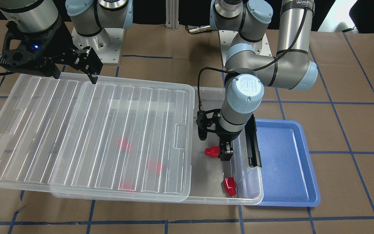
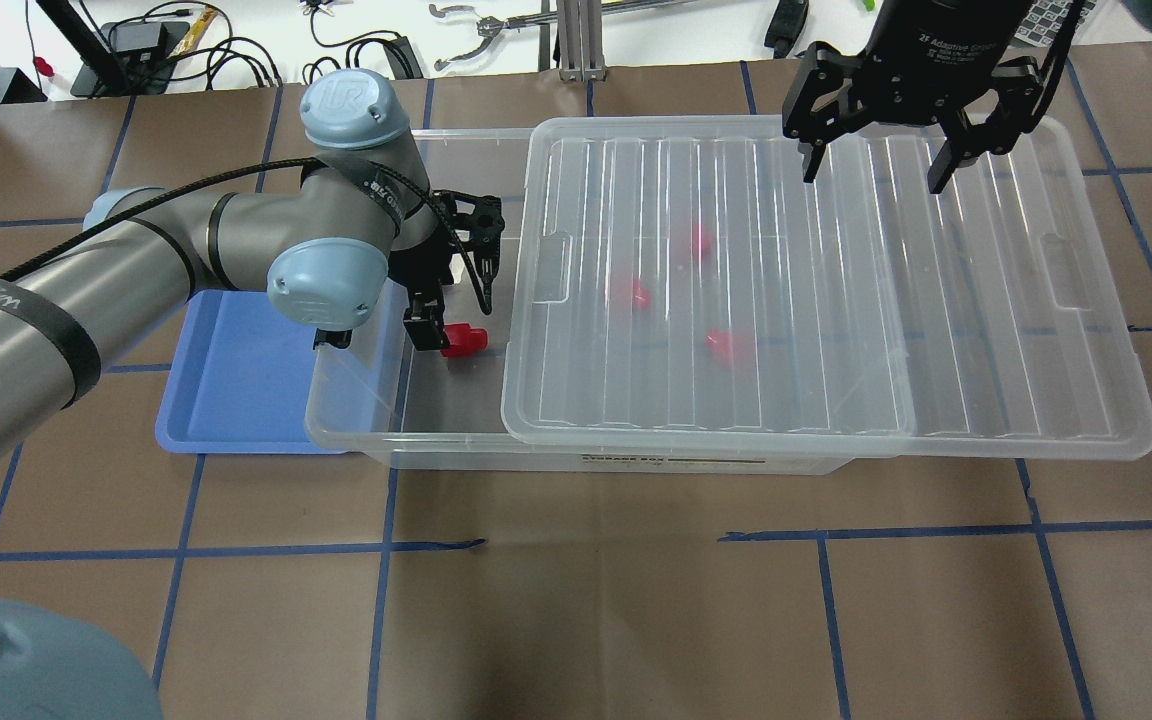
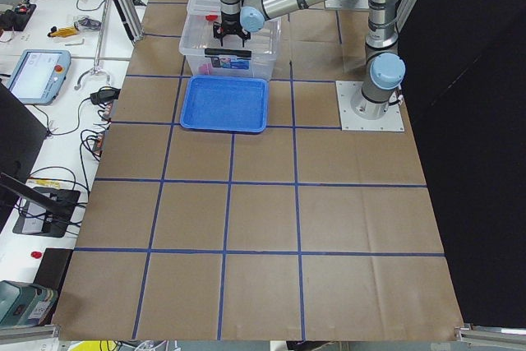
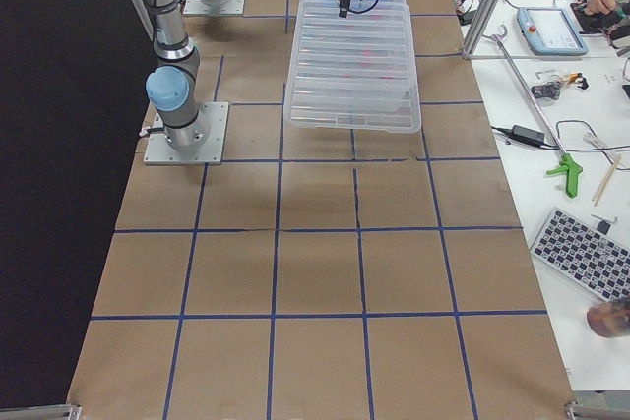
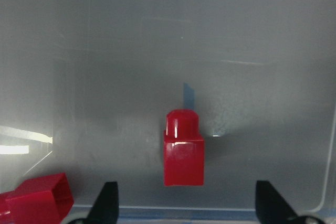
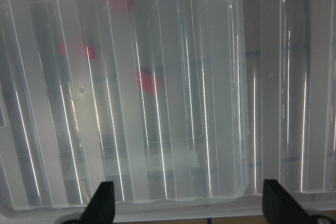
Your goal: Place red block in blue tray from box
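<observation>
The clear box [image 2: 356, 425] lies across the table with its ribbed lid [image 2: 836, 300] slid aside, so one end is uncovered. My left gripper [image 2: 454, 318] is open inside that end, just above a red block [image 2: 463, 342]. In the left wrist view the red block [image 5: 184, 153] lies on the box floor between my open fingertips [image 5: 107, 200]. A second red block [image 1: 229, 186] lies near the box corner. Three more red blocks [image 2: 698, 240] show blurred under the lid. The blue tray [image 2: 236, 380] sits empty beside the box. My right gripper [image 2: 874, 170] is open and empty above the lid's far edge.
The box's black latch [image 1: 252, 143] stands on the short wall between my left gripper and the blue tray [image 1: 284, 162]. The lid [image 1: 109, 130] overhangs the box on the right arm's side. Brown paper with a blue tape grid covers the table.
</observation>
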Controlling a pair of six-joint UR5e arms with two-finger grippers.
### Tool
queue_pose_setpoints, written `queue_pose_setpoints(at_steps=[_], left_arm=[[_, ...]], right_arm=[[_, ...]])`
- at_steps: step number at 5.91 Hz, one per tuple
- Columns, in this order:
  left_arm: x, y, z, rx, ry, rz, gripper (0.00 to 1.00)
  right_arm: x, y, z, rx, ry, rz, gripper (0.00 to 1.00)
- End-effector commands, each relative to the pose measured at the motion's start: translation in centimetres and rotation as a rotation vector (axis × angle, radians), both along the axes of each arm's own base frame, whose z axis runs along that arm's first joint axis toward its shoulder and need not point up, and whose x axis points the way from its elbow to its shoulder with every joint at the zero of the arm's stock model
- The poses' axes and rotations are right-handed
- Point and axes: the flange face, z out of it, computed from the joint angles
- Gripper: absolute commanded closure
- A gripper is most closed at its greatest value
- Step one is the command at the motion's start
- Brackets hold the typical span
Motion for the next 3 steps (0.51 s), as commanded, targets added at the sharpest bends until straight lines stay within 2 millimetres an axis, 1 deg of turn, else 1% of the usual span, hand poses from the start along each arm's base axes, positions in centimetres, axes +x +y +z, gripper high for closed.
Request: queue_pose_setpoints(at_steps=[1, 2, 3], left_arm=[[-0.1, -0.5, -2.4, 0.023, -0.004, 0.001, 0.08], [-0.2, -0.6, -3.4, 0.036, -0.006, 0.0, 0.09], [-0.2, -0.6, -3.7, 0.043, -0.005, 0.0, 0.09]], right_arm=[[0.0, 0.0, 0.0, 0.001, 0.001, 0.0, 0.0], [0.0, 0.0, 0.0, 0.001, 0.001, 0.0, 0.0], [0.0, 0.0, 0.0, 0.001, 0.001, 0.0, 0.0]])
